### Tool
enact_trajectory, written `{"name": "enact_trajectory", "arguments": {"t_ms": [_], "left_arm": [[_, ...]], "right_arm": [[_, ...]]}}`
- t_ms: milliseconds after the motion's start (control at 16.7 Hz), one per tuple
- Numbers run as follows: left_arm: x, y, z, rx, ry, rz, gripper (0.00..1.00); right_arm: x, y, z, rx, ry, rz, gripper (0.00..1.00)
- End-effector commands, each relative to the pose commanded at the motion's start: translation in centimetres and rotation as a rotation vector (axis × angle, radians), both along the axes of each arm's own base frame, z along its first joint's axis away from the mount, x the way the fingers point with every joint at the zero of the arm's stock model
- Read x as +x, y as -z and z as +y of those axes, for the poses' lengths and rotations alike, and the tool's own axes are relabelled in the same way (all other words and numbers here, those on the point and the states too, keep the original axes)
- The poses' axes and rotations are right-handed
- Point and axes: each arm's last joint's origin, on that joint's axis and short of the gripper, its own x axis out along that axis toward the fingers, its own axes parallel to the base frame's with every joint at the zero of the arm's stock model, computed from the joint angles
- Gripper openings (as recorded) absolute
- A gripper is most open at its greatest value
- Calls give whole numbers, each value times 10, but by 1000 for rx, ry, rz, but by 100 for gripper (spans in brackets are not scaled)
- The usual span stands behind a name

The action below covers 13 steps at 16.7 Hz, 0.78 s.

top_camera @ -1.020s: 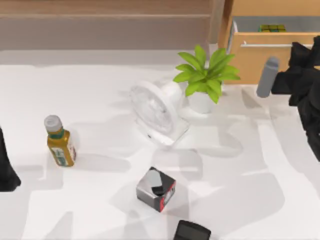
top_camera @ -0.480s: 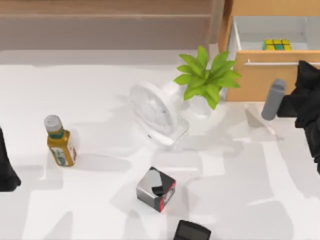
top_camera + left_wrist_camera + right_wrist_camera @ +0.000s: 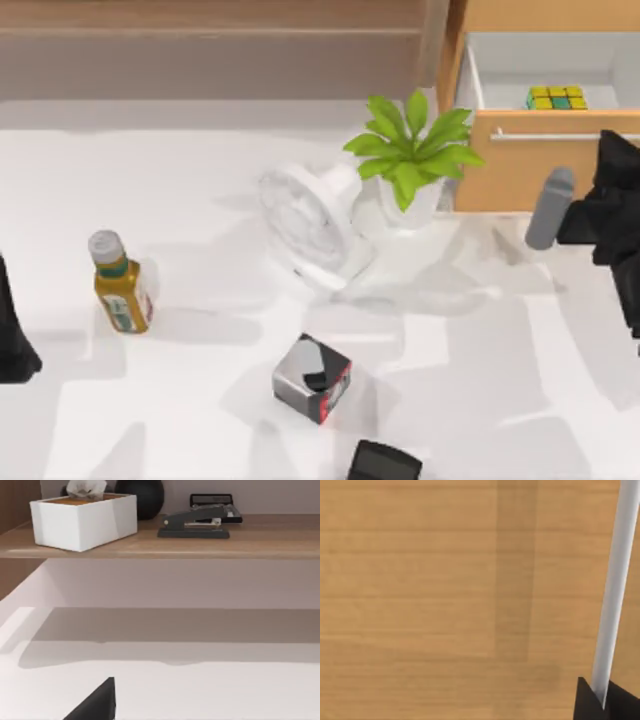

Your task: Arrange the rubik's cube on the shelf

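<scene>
- The right gripper [image 3: 605, 700] is clenched on the drawer's metal bar handle [image 3: 560, 136]; the left arm is parked at the table's left edge, its jaws untellable.
- The rubik's cube [image 3: 557, 97] sits inside the open drawer [image 3: 500, 160] — not yet on the shelf [image 3: 210, 15].
- Best to release cleanly, rise clear of the drawer front, then descend squarely over the cube.

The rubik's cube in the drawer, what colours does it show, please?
Yellow and green squares on the rubik's cube, best in the top view.

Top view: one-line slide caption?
Right claw at the bar handle of the open drawer, cube inside; left arm parked at table's left edge.
</scene>
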Motion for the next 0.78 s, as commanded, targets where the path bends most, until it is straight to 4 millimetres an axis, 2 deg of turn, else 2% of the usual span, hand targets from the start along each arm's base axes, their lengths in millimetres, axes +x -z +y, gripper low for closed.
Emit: {"name": "enact_trajectory", "arguments": {"t_ms": [420,720,780], "left_arm": [[0,0,0,0,0,0,100],[0,0,0,0,0,0,100],[0,0,0,0,0,0,100]], "right_arm": [[-54,2,0,-3,0,10,0],[-59,0,0,-1,0,5,0],[-59,0,0,-1,0,5,8]]}}
